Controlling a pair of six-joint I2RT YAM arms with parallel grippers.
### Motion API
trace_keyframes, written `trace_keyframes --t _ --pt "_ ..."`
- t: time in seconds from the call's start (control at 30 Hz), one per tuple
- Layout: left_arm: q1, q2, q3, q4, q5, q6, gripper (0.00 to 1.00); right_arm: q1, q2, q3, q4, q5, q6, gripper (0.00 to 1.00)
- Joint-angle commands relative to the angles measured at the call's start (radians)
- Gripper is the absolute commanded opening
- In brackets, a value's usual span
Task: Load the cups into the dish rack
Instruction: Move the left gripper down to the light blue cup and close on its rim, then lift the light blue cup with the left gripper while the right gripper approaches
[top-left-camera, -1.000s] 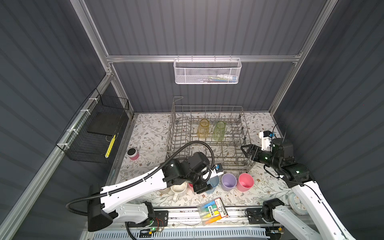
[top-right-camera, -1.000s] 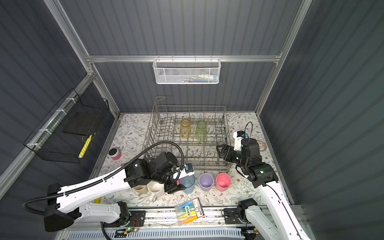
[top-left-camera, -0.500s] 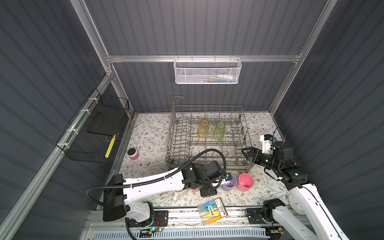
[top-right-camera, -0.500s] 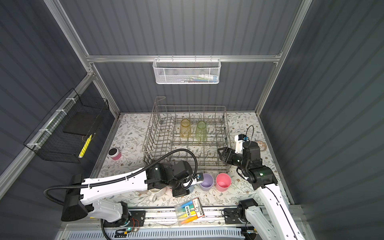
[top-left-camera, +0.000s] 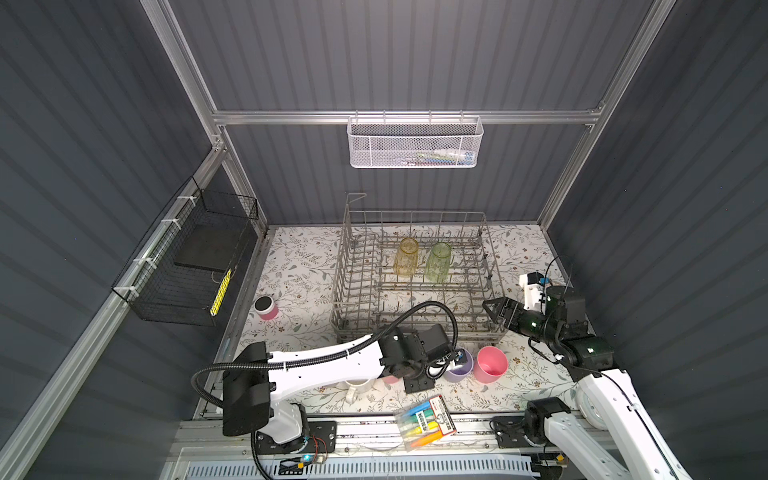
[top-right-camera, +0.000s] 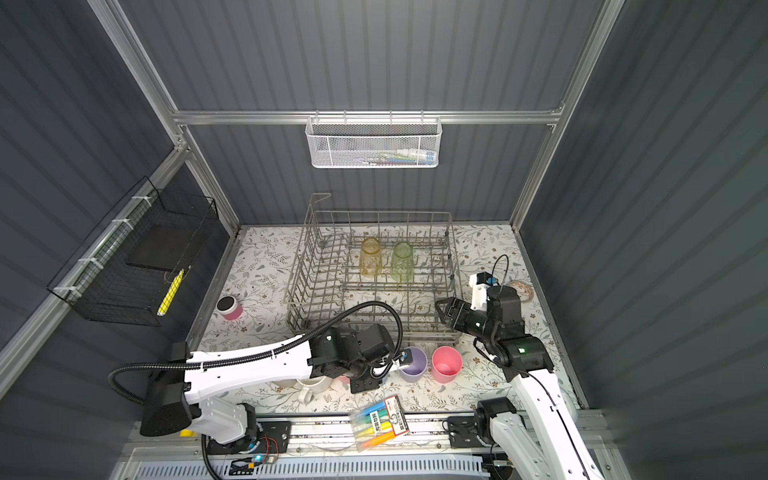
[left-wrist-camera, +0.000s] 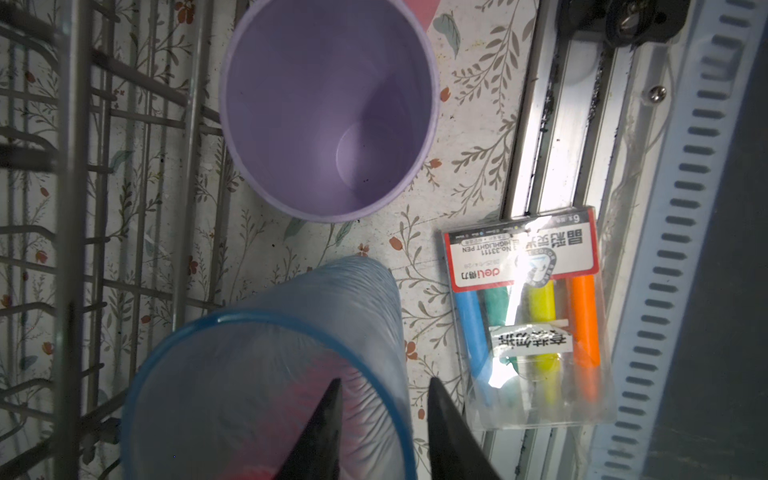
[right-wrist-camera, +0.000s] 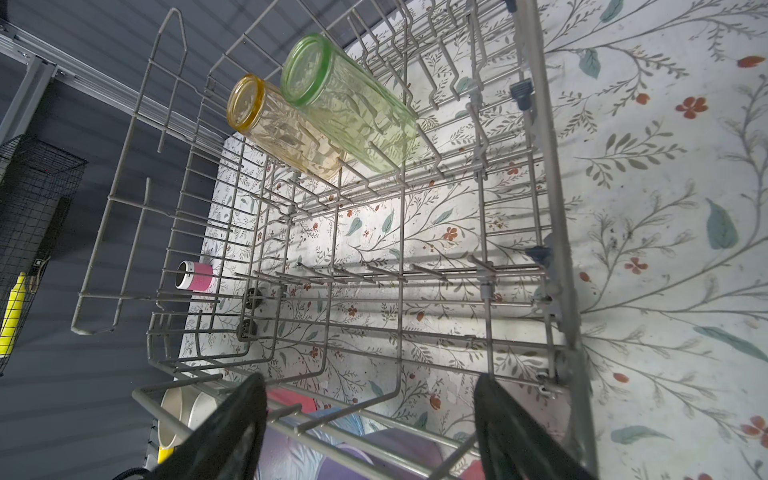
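1. Fingertips of your left gripper (left-wrist-camera: 384, 382) straddle the wall of the clear-blue tumbler (left-wrist-camera: 257, 374). One tip is inside the mouth and its partner outside, with only a narrow gap between them. You cannot tell from the wrist view whether the pads actually press the wall.
2. That tumbler sits mouth up over the floral table (top-left-camera: 299, 266), just outside the near wall of the dish rack (top-left-camera: 415, 297) and beside the lilac tumbler (top-left-camera: 463, 372). Your left wrist covers it in both top views.
3. The pink tumbler (top-left-camera: 491, 364) stands on the lilac one's right, mouth up, close to the rack's near-right corner.
4. Your right gripper (top-left-camera: 496, 309) hangs wide open and empty at that same corner, its fingers reaching in over the rim.
5. Inside the rack, the amber glass (top-left-camera: 406, 257) and the green glass (top-left-camera: 439, 262) lean side by side on the tines of the far row.
6. The cream mug (top-left-camera: 357, 386) shows from under your left arm, its handle toward the front rail.
7. A highlighter pack (top-left-camera: 426, 422) lies at the table's front edge, and a pink pot (top-left-camera: 266, 308) with a black top stands alone left of the rack.
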Motion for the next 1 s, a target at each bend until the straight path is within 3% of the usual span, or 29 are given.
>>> trace_keyframes --t 0.0,0.33,0.97 --pt "-0.003 0.019 0.035 -0.038 -0.007 0.005 0.24 -0.009 -0.011 -0.012 0.009 -0.018 0.006 0.78" --pt "-0.003 0.01 0.056 -0.06 0.011 0.006 0.01 -0.034 -0.011 -0.027 0.02 -0.044 0.013 0.78" --pt "-0.004 -0.208 0.136 -0.103 0.074 0.011 0.0 -0.052 -0.024 -0.002 0.025 -0.084 0.027 0.79"
